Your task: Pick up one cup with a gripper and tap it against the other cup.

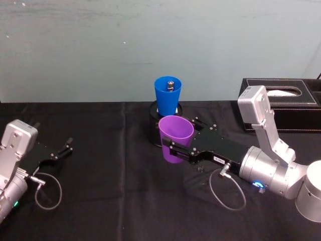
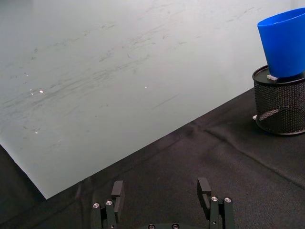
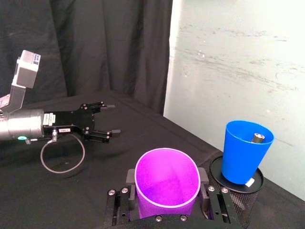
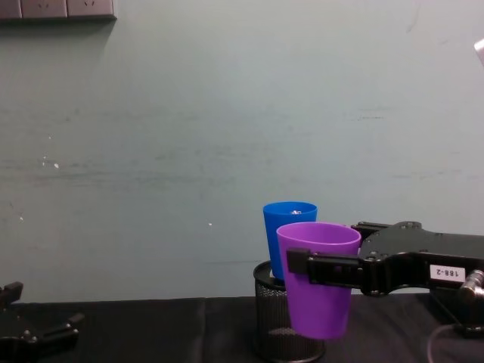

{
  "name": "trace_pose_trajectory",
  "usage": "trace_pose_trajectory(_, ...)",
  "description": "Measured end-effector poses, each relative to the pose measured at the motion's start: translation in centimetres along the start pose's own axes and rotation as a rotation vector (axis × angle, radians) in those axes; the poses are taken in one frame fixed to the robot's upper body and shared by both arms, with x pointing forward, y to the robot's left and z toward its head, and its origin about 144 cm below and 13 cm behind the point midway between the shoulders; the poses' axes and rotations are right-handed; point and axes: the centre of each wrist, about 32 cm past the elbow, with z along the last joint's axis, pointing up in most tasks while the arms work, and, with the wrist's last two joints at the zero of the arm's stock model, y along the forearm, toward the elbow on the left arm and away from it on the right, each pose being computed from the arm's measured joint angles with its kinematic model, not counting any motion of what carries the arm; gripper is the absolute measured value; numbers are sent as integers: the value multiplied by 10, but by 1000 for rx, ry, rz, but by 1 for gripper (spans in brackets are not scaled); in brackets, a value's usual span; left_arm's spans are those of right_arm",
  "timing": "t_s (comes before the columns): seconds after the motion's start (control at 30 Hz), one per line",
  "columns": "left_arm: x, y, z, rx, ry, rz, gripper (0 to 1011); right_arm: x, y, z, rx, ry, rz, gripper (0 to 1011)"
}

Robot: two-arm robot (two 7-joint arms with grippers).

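The right pincer (image 1: 176,145) is gripping the purple cup (image 1: 175,129), judged light, smooth and slip-prone, across its upper wall, holding it upright just before the blue cup (image 1: 167,95) on the mesh pen holder (image 2: 279,107), while the left pincer (image 2: 162,188) is sitting open at the left.

Premises: an office-type robot test room. Evidence: tabletop (image 1: 100,201) draped in black cloth against a bare, scuffed pale wall (image 1: 150,45). Black curtain (image 3: 95,47) hung alongside. Wall sockets (image 4: 57,7) above. Black tissue box (image 1: 286,108) and mesh pen holder (image 2: 281,107) present.
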Motion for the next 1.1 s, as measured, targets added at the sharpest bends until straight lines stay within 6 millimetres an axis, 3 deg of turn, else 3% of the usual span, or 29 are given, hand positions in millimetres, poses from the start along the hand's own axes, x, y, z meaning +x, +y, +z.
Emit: trace_pose_trajectory(1.1, 0, 0, 0, 0, 0, 0, 1000, 0, 0, 0, 0, 0, 0, 739)
